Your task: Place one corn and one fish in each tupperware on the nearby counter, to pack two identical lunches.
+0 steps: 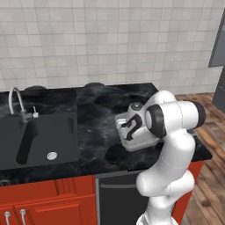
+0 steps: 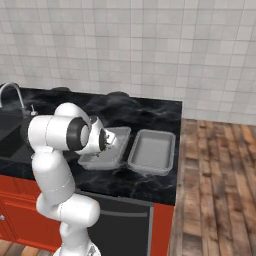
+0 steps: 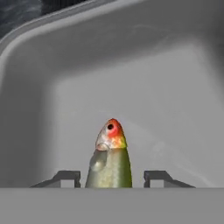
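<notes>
Olive-silver and slim, one fish rises between the two dark fingertips of the hand at the bottom centre of the hand view, its long axis running straight up the frame and its red-orange head with a small dark eye pointing toward the top. Each tip stands a little apart from the fish's flanks, with grey floor showing on both sides, so the hand looks slightly parted and not pressing the fish. Behind the fish spreads the pale grey floor of a tupperware, its rounded corner and broad rim curving across the upper left of that view, so the fish is inside this tray. In the right base view two tupperware trays sit side by side near the middle of the frame: the left tray is partly covered by the arm's wrist, and the right tray lies just beside it. Both rest on the black veined bench above red cabinet fronts. In the left base view the dark sink basin with its curved faucet lies at the left, well apart from the trays, with white tiled wall behind.
</notes>
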